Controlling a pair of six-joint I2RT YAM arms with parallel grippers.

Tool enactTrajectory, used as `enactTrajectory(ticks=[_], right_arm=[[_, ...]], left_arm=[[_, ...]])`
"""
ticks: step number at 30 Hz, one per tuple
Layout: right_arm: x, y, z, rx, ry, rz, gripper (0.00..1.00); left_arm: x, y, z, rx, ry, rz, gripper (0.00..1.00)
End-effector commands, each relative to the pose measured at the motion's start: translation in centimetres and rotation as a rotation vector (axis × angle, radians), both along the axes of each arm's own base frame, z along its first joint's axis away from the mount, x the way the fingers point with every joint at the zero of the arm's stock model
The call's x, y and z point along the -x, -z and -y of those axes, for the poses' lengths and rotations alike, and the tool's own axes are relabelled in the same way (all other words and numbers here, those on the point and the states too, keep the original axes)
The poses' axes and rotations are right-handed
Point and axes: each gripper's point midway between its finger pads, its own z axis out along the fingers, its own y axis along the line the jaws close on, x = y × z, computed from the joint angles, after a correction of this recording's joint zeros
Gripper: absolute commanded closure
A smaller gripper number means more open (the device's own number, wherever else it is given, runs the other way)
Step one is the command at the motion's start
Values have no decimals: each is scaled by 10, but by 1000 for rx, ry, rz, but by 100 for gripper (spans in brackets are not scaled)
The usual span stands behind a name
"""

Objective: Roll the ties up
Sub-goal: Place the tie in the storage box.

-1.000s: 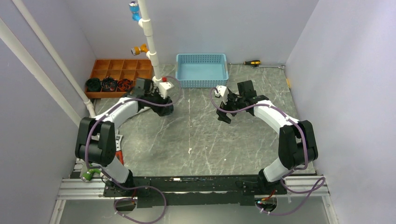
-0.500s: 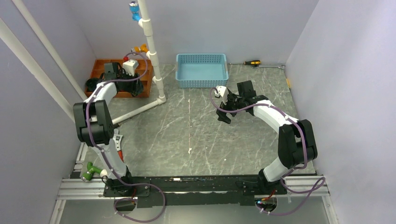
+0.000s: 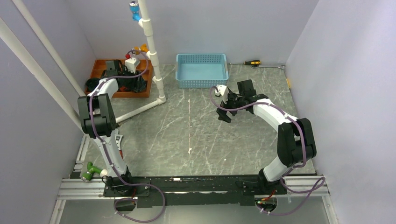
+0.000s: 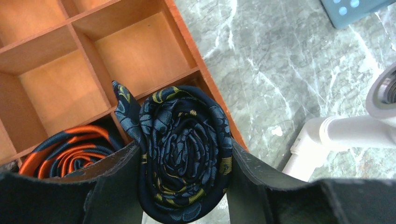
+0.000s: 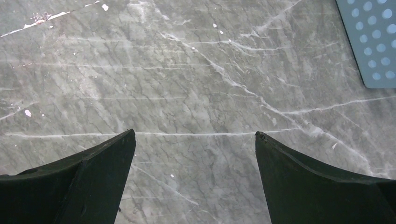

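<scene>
table centre [image 3: 187, 135] open | white pipe [image 3: 155, 70] just right of orange tray [image 4: 135, 53], near left hand [image 4: 184, 158]

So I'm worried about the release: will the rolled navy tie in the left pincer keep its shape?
Likely soft: the rolled tie bulges in the left pincer. Its free tip sticks out, so it may loosen. Being round, it could roll unless the wooden tray holds it.

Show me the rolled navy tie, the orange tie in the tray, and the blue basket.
Rolled navy tie [image 4: 184, 154]: left wrist view, centre of its coil.
Orange tie [image 4: 70, 150]: left wrist view, on its orange folds.
Blue basket [image 3: 202, 72]: top external view, bare floor inside.
</scene>
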Motion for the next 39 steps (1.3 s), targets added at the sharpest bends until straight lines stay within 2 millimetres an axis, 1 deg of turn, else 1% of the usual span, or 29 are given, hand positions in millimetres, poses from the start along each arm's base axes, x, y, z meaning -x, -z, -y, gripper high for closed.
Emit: enactTrajectory(ticks=[1, 4, 7, 12, 15, 18, 21, 26, 30, 32, 35, 39], right_arm=[[-12, -15, 0, -12, -3, 34, 0], [-12, -15, 2, -9, -5, 36, 0], [-12, -16, 5, -8, 0, 35, 0], [-10, -15, 9, -11, -2, 33, 0], [-9, -15, 7, -20, -9, 32, 0], [-9, -15, 8, -22, -9, 33, 0], [-9, -15, 10, -24, -6, 38, 0], [-3, -15, 10, -31, -15, 34, 0], [-2, -15, 10, -27, -15, 31, 0], [-2, -15, 11, -25, -13, 33, 0], [0, -16, 12, -26, -11, 35, 0], [1, -16, 12, -28, -14, 32, 0]], left_arm=[[-8, -7, 23, -5, 107, 18, 100], [-3, 1, 31, -4, 151, -39, 100], [1, -1, 35, -13, 174, -35, 100], [8, 4, 28, -97, 169, -87, 100], [8, 9, 22, -113, 137, -114, 100], [8, 11, 18, -141, 164, -136, 100], [10, 6, 14, -164, 197, -74, 100], [14, -3, 17, -251, 373, 53, 100], [10, 4, 13, -312, 458, 102, 100], [10, 7, 12, -326, 480, 123, 100], [-1, -1, 7, -393, 476, 222, 100], [-15, 1, -1, -412, 466, 213, 100]])
